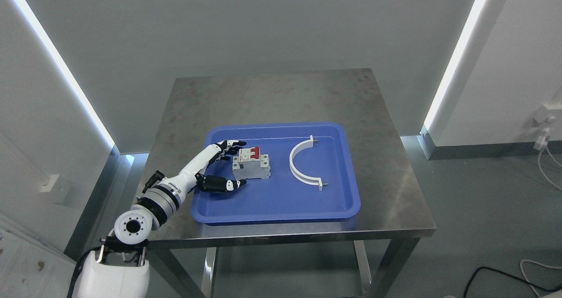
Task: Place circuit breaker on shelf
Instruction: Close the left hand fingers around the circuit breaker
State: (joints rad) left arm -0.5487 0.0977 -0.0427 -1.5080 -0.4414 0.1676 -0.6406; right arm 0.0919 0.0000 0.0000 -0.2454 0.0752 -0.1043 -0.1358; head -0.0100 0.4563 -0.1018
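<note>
The left arm is cut off at the bottom edge, its upper part out of sight. Print on the circuit breaker is too small to read. The surface hides its own legs' tops.

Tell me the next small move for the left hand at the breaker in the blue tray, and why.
Probably close the fingers on the circuit breaker. The left hand sits in the blue tray at the breaker's left side, open, with fingers reaching behind its far left corner and the thumb spread in front of it, so it does not look gripped yet. The breaker must be held before any lift.
</note>
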